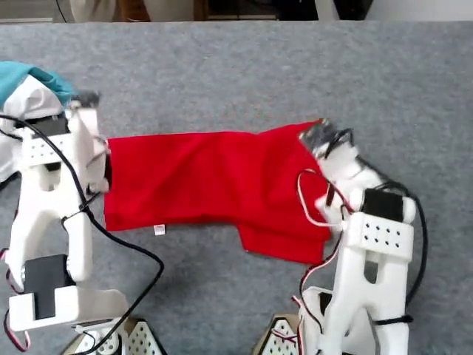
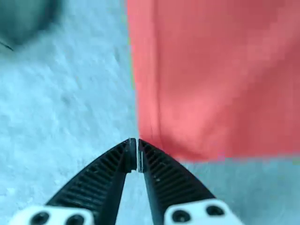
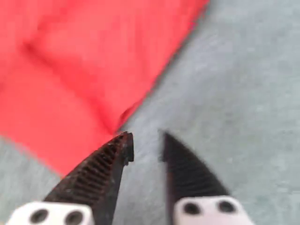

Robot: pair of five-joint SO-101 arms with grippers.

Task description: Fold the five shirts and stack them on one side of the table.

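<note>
A red shirt (image 1: 214,181) lies spread across the middle of the grey table, with a flap hanging toward the front at its right end. My left gripper (image 1: 102,159) is at the shirt's left edge. In the left wrist view it (image 2: 136,154) is shut, its tips right beside the red shirt's (image 2: 215,79) hem corner; I cannot tell whether any cloth is pinched. My right gripper (image 1: 319,137) is at the shirt's right edge, toward the front. There it (image 3: 145,140) stands open just off the red shirt's (image 3: 79,70) edge, one fingertip (image 3: 123,143) nearly touching the cloth.
A bundle of teal and white clothes (image 1: 29,85) sits at the far left edge, seen blurred as a dark teal shape (image 2: 23,18) from the left wrist. A small white tag (image 1: 159,229) sticks out at the shirt's front hem. Bare grey table (image 1: 244,74) lies behind the shirt.
</note>
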